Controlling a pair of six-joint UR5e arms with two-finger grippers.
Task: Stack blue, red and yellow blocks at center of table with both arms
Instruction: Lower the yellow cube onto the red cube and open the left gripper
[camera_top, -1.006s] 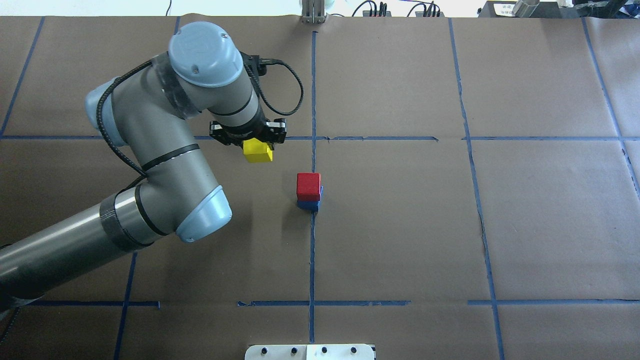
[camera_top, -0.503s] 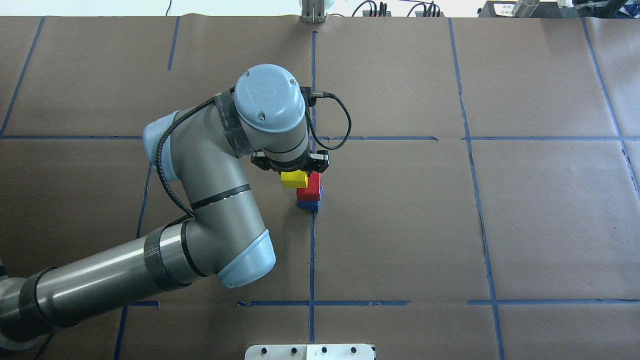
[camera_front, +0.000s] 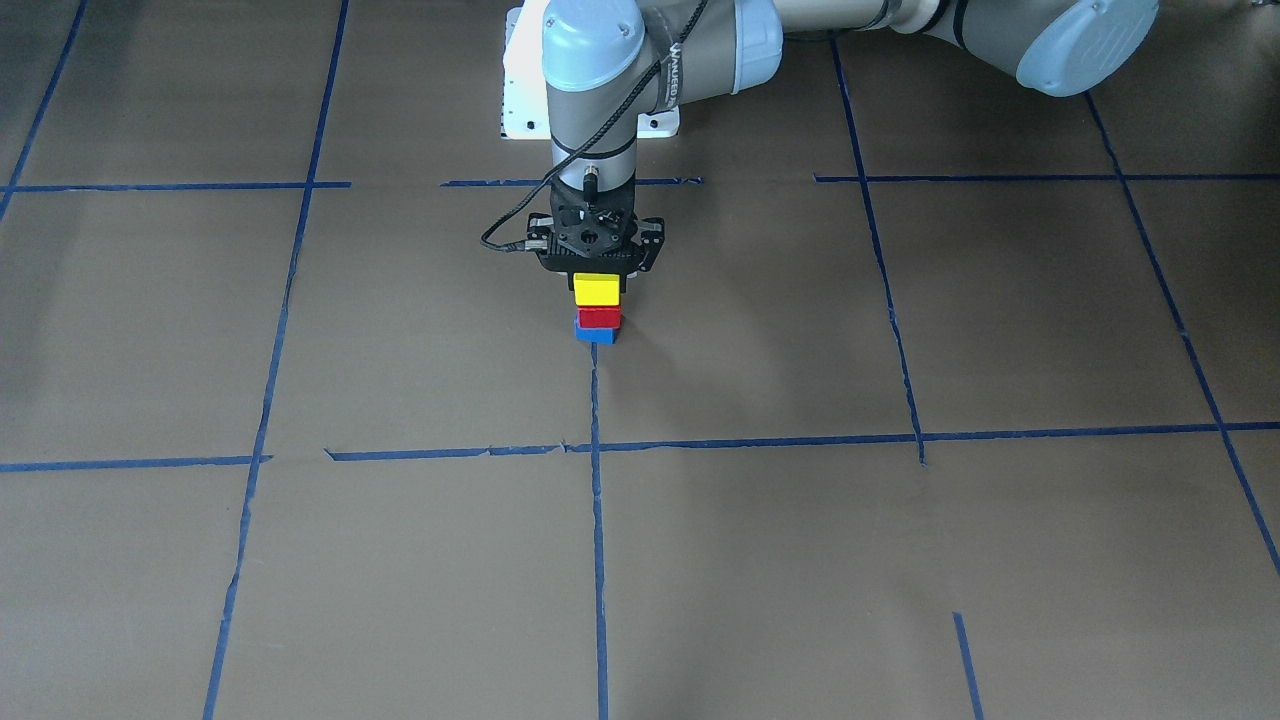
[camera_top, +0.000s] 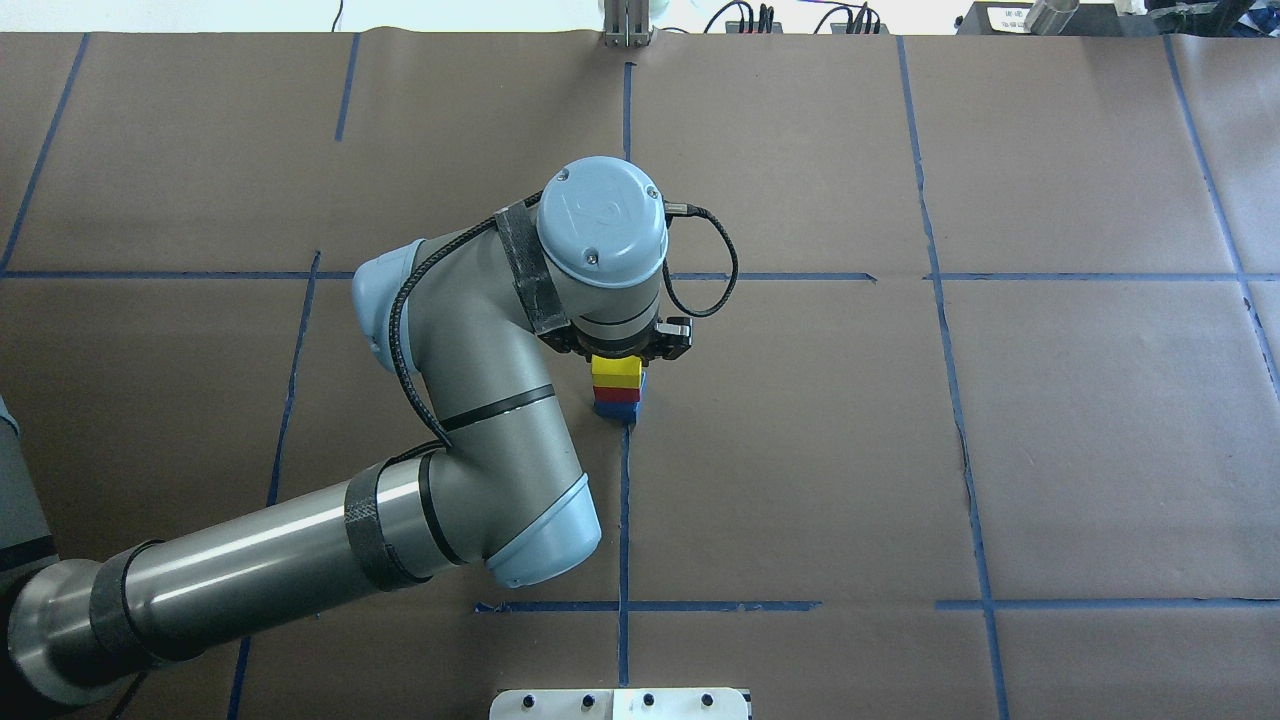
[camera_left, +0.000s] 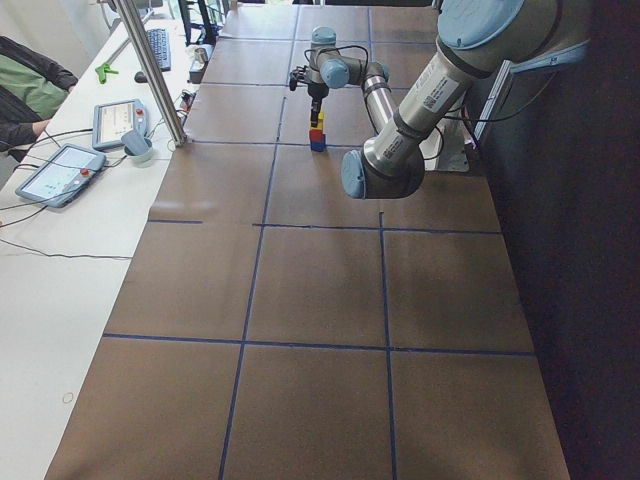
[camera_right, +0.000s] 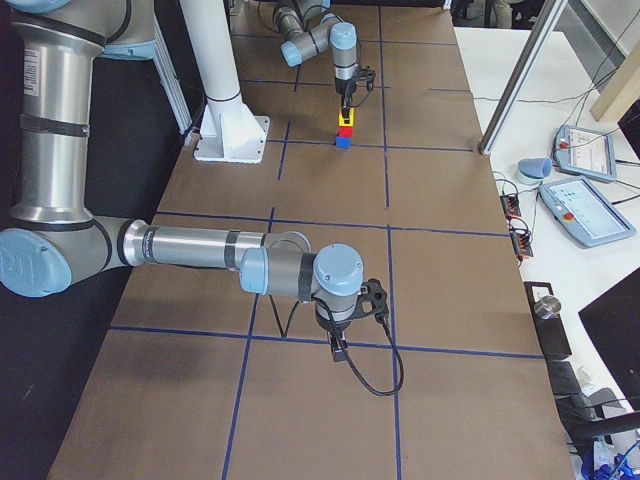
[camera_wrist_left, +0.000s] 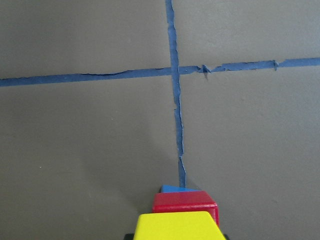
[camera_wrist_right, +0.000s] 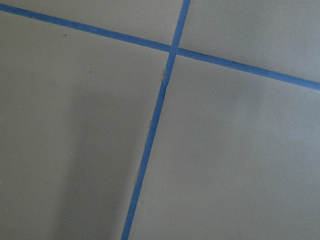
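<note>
The yellow block (camera_front: 596, 291) sits on top of the red block (camera_front: 598, 317), which rests on the blue block (camera_front: 596, 335), at the table's centre on a tape line. The stack also shows in the overhead view: yellow (camera_top: 615, 371), red (camera_top: 616, 395), blue (camera_top: 618, 409). My left gripper (camera_front: 597, 279) points straight down and is shut on the yellow block. In the left wrist view the yellow block (camera_wrist_left: 177, 226) fills the bottom edge. My right gripper (camera_right: 340, 345) hangs low over bare table far from the stack, and I cannot tell whether it is open or shut.
Blue tape lines (camera_top: 625, 500) divide the brown table into squares. The white base plate (camera_front: 520, 100) lies behind the stack on the robot's side. Tablets (camera_left: 60, 170) and a seated person (camera_left: 25, 90) are at the side bench beyond the table's far edge.
My left arm has carried the yellow block to the right, from beside the red and blue stack to directly on top of the red block.
</note>
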